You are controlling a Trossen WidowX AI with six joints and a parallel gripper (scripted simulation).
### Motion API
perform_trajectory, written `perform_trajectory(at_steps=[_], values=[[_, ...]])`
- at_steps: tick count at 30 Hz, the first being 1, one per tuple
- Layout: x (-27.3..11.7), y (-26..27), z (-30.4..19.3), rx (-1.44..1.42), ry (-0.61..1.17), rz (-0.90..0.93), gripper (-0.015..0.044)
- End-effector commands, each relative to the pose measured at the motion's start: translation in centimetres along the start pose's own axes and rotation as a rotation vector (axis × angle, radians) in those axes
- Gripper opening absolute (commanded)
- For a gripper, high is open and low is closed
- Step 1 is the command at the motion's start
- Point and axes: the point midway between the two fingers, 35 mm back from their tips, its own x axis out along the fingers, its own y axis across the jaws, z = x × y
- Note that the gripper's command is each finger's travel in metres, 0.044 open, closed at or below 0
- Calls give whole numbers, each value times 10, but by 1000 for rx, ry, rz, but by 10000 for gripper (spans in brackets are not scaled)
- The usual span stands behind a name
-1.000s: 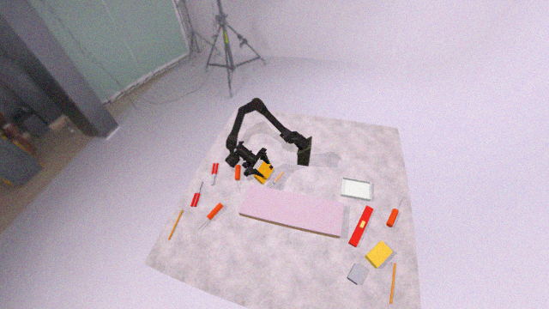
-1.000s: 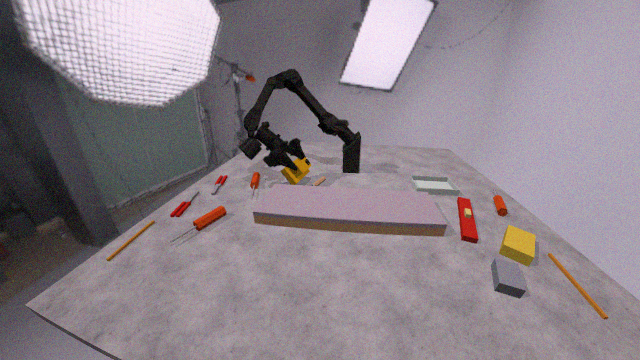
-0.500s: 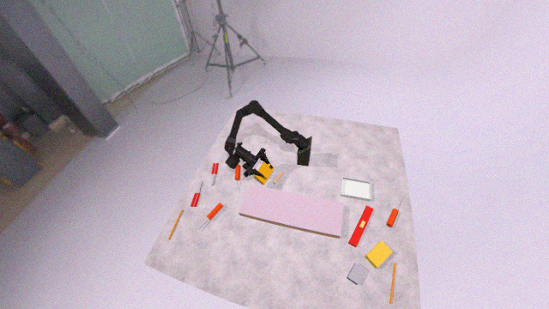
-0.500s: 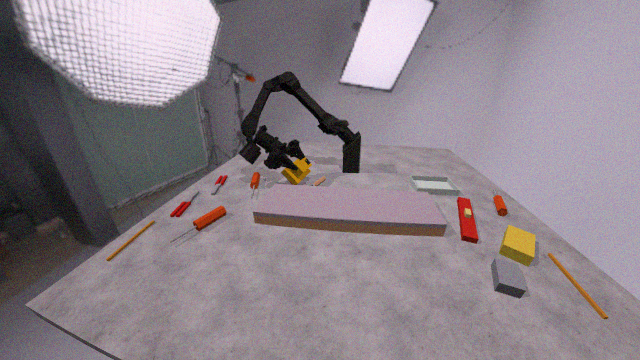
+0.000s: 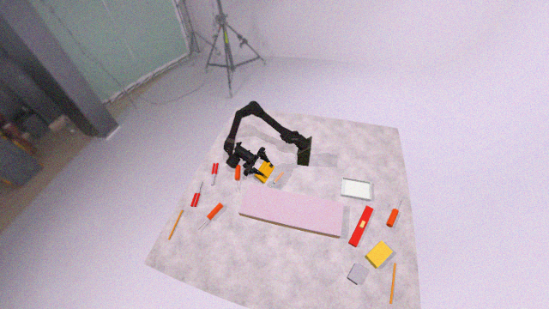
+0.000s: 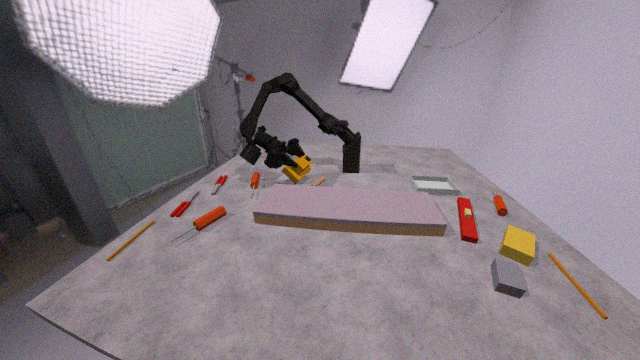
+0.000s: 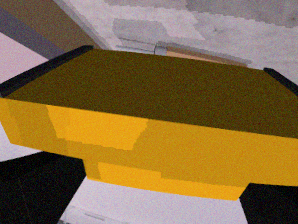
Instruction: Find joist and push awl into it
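The yellow stud finder [image 5: 264,172] [image 6: 297,171] [image 7: 150,90] is held tilted, above the table behind the panel's left end. My gripper [image 5: 265,170] [image 6: 302,163] is shut on it, with a dark finger at each side in the wrist view. The awl [image 5: 279,177] [image 6: 319,181] [image 7: 200,56], with a light orange handle, lies on the table just right of the stud finder, behind the panel. The pink floor panel [image 5: 292,210] [image 6: 350,206] lies flat; no hole can be made out in it. The joist is hidden. The pale tray [image 5: 357,189] [image 6: 436,185] stands empty at the right.
Orange-handled tools [image 5: 214,211] [image 5: 238,172] and red-handled tools [image 5: 196,199] [image 5: 214,168] lie left of the panel. A red level [image 5: 357,235] [image 6: 467,227], a yellow block [image 5: 379,254], a grey block [image 5: 358,274] and another orange-handled tool [image 5: 392,218] lie at the right. A pencil [image 5: 176,225] [image 5: 393,283] lies at each side.
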Motion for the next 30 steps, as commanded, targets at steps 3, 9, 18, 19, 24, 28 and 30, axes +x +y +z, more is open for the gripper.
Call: perform_trajectory(at_steps=[3,9,18,19,24,28,30], values=[[-6,-2,-10,-4,18,22,0],[-4,-1,-3,-3,15,19,0],[2,0,11,-2,9,14,0],[3,0,13,-2,8,13,0],[6,0,21,-2,5,10,0],[9,-1,27,-1,3,8,0],[9,-1,27,-1,3,8,0]])
